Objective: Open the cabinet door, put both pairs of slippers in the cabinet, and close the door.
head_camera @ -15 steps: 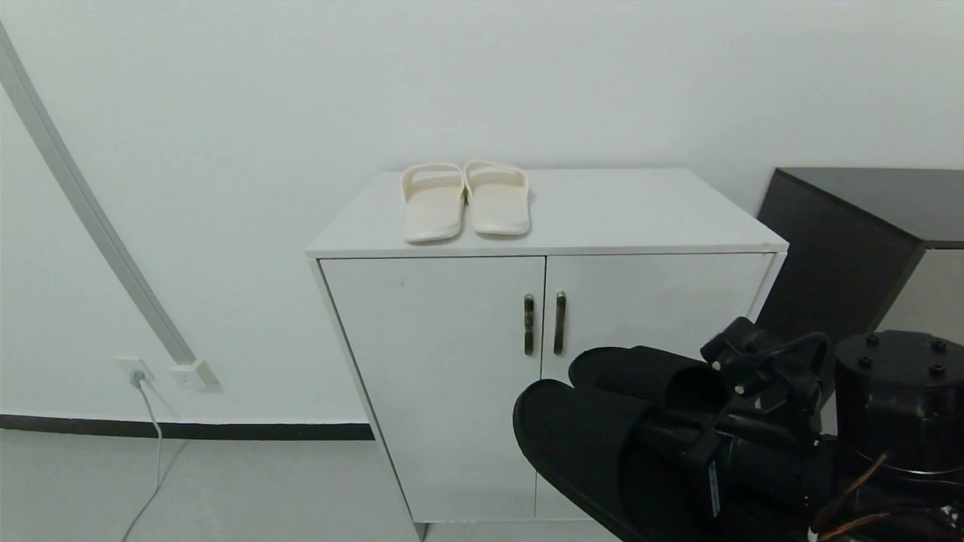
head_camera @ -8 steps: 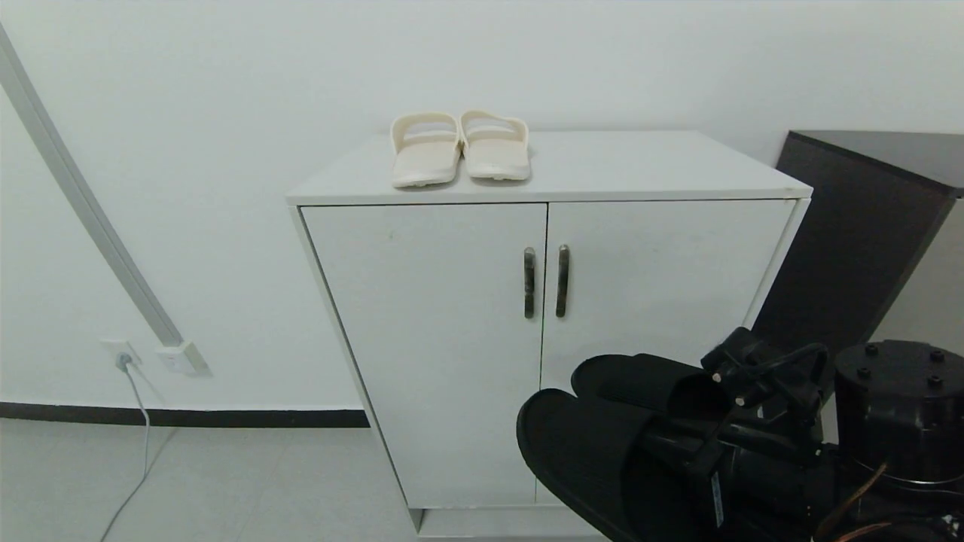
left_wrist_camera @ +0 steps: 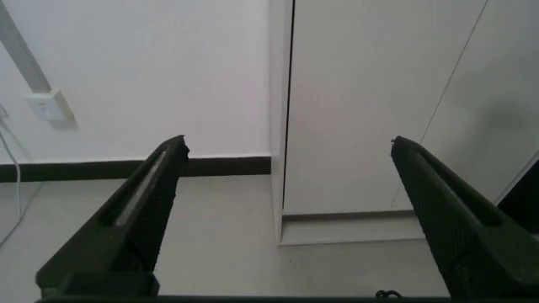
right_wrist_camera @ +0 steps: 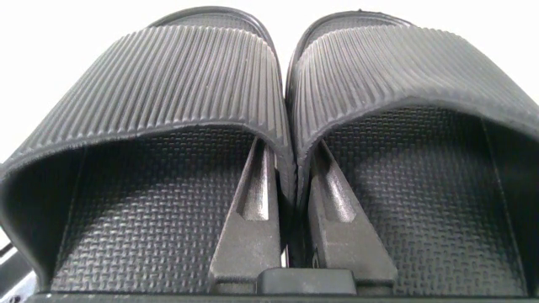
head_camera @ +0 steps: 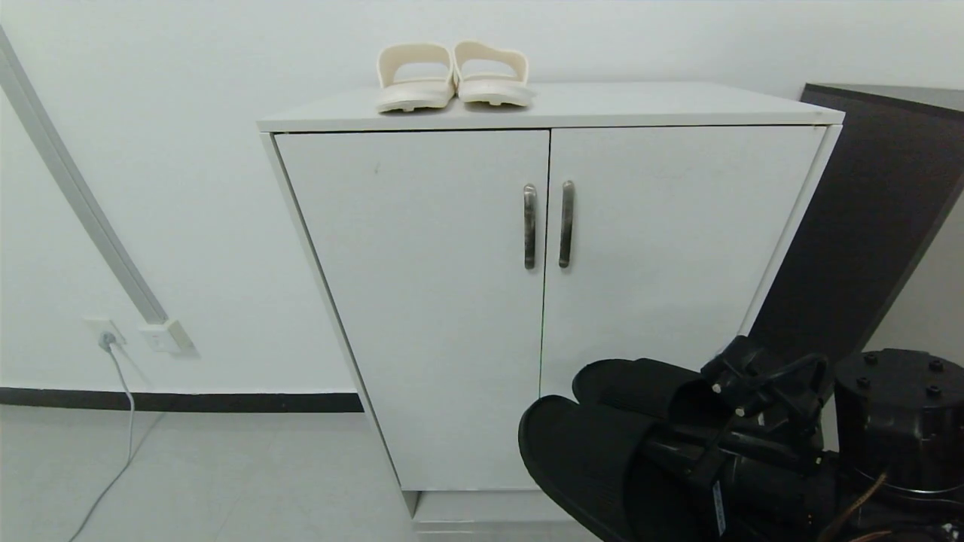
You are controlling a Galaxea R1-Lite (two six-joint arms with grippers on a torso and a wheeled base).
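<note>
Two pairs of slippers are outside the cabinet (head_camera: pixel 452 361). Pair one, the cream slippers (head_camera: pixel 452 75), stands side by side on the cabinet top, over the left door (head_camera: pixel 422 301), with the toes toward the wall (head_camera: pixel 188 150). Pair two, the black slippers (head_camera: pixel 595 444), is held off the floor in front of the lower part of the right door (head_camera: pixel 678 248), carried by the right pincer (right_wrist_camera: pixel 290 156).

One finger of the right pincer sits inside each black slipper, under the ribbed strap. The two inner side walls of the pair are pressed together and clamped between the fingers, so the jaws are nearly closed on them.

The left pincer (left_wrist_camera: pixel 288 143) has its jaws spread wide with nothing between them. It hangs low, facing the cabinet's left front corner and the floor (left_wrist_camera: pixel 219 219).

Both doors are shut and flush. Two upright metal handles (head_camera: pixel 530 226) sit just beside each other at the centre seam.

Left of the cabinet, a wall socket (head_camera: pixel 102 335) has a cable (head_camera: pixel 113 452) trailing down to the floor. A dark unit (head_camera: pixel 866 226) stands just beside the cabinet's right side.
</note>
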